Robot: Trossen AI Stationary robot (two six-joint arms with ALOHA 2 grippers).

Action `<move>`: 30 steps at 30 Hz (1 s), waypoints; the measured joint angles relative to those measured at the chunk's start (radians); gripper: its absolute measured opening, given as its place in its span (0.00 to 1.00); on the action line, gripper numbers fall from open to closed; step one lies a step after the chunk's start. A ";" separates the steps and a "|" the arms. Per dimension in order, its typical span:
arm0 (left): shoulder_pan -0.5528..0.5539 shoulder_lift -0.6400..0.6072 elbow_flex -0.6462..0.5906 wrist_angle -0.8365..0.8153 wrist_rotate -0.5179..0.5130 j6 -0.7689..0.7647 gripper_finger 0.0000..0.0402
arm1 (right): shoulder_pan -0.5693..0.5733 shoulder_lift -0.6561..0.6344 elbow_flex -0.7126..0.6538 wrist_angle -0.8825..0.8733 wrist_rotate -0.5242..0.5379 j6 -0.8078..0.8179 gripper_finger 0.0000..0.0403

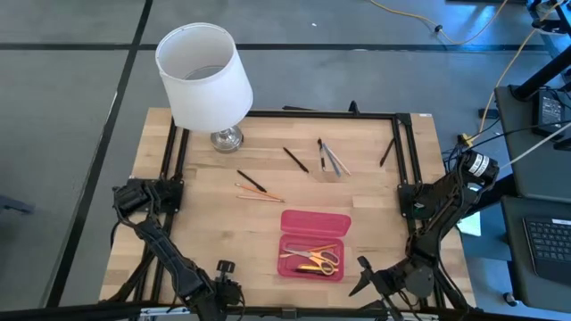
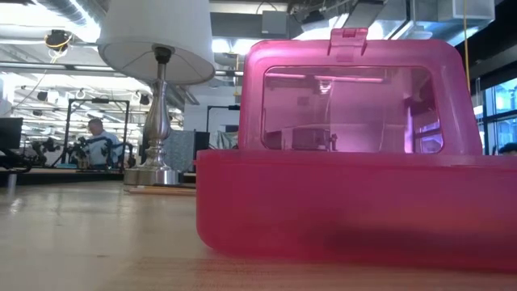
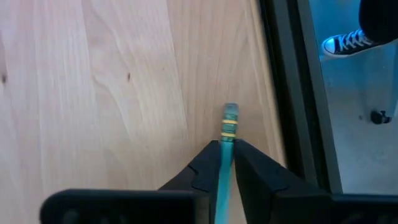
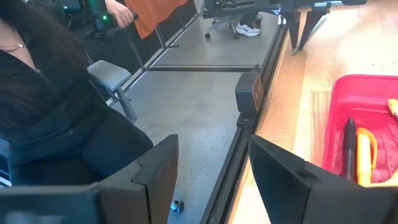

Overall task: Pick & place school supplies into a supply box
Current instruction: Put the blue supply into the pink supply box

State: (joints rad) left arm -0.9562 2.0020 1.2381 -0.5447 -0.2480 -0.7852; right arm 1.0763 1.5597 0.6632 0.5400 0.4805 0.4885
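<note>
A teal pencil point(image 3: 229, 124) with a grey eraser lies at the table's near left edge, beside the black frame rail point(image 3: 292, 93). My left gripper point(image 3: 227, 148) point(image 1: 225, 283) is shut on it. The red-pink supply box point(image 1: 285, 267) point(image 2: 355, 210) stands open at the near middle, with yellow-handled scissors point(image 1: 317, 259) and a dark pen point(image 4: 349, 149) inside. More pens and pencils point(image 1: 259, 189) point(image 1: 328, 159) lie flat on the wood farther back. My right gripper point(image 1: 366, 281) point(image 4: 214, 146) hangs open at the near right, beside the box. My left gripper pinches the teal pencil's shaft point(image 3: 225, 149) between its two fingers, just behind the yellow band and eraser. The fingers come steeply from above. The eraser end point(image 3: 231, 112) sticks out past the fingertips; whether it touches the wood I cannot tell.
A white-shaded lamp point(image 1: 203, 76) on a metal foot point(image 1: 227, 139) stands at the far left. A black frame point(image 1: 401, 160) runs around the table. A person point(image 4: 56, 99) sits just off the near edge. Bare wood lies left of the box.
</note>
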 joint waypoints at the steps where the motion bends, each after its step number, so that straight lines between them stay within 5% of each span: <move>1: 0.001 0.000 0.000 -0.001 0.000 0.000 0.09 | 0.000 0.000 0.000 0.000 0.000 0.000 0.49; 17: 0.006 0.002 -0.002 0.004 -0.038 0.005 0.01 | 0.000 0.000 0.000 -0.021 -0.001 0.000 0.49; 30: 0.062 0.005 -0.006 -0.004 -0.203 0.064 0.05 | 0.000 0.000 0.000 -0.045 -0.002 0.003 0.49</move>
State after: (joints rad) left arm -0.8946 2.0075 1.2324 -0.5484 -0.4507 -0.7211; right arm 1.0764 1.5597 0.6632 0.4953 0.4789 0.4914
